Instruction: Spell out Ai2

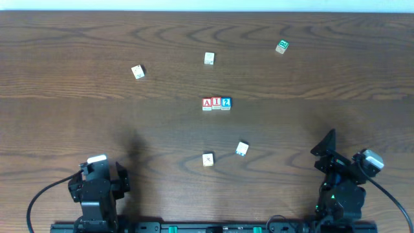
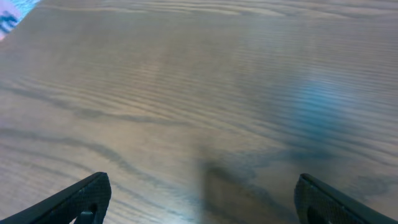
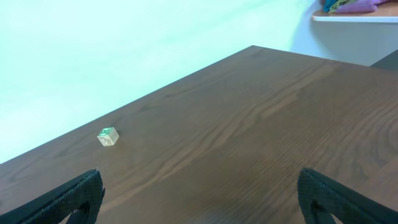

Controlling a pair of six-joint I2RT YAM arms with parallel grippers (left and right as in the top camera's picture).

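Three letter blocks stand side by side in a row at the table's middle: a red A block point(image 1: 206, 103), a red I block point(image 1: 216, 103) and a blue 2 block point(image 1: 226, 103), touching each other. My left gripper point(image 2: 202, 199) is open and empty at the near left of the table, seen from overhead point(image 1: 97, 169). My right gripper point(image 3: 199, 196) is open and empty at the near right, seen from overhead point(image 1: 325, 145). Both are far from the row.
Loose blocks lie around: a green one point(image 1: 281, 46) at back right, also in the right wrist view point(image 3: 107, 136), a white one point(image 1: 209, 59), one at back left point(image 1: 137, 72), and two in front of the row point(image 1: 207, 159) point(image 1: 242, 149).
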